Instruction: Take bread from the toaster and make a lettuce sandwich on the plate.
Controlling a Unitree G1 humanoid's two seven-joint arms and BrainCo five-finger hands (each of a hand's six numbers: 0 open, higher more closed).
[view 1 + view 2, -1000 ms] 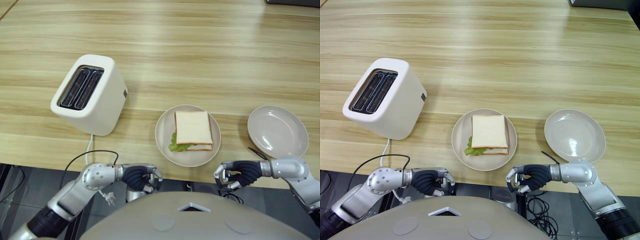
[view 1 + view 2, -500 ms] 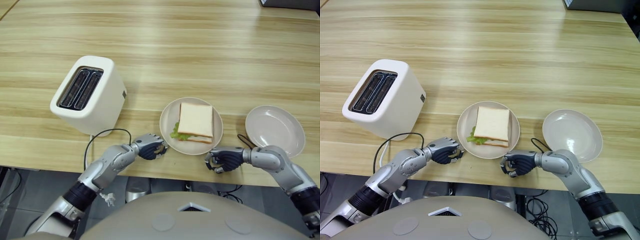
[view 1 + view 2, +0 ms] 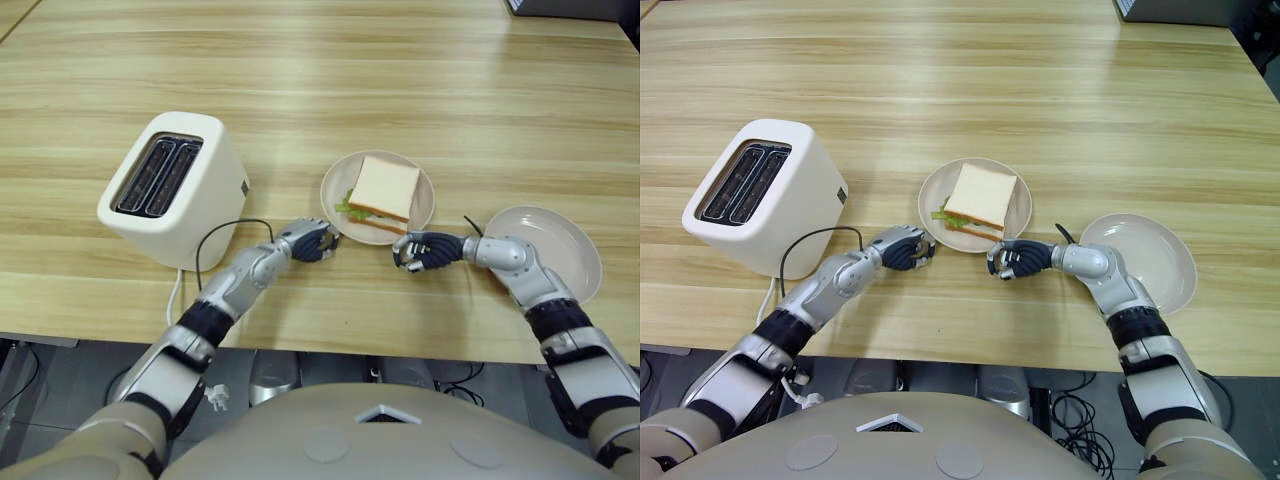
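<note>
A beige plate (image 3: 337, 195) near the table's middle carries a sandwich (image 3: 385, 188): white bread on top, green lettuce (image 3: 351, 208) poking out at its left side. A cream toaster (image 3: 175, 188) stands to the left, both slots dark and without bread. My left hand (image 3: 308, 241) rests on the table with its fingers curled, right at the plate's near-left rim. My right hand (image 3: 428, 250), also curled and holding nothing, lies just off the plate's near-right rim.
A second beige plate (image 3: 556, 243), bare, sits to the right, beside my right forearm. A black cord (image 3: 215, 237) loops over the table from my left arm, and a white cable (image 3: 176, 290) hangs over the front edge. Open wood lies beyond the plates.
Both hands have come up from the table's front edge to the plate's near rim. The plate with the sandwich has slid farther from the edge, and the camera has shifted.
</note>
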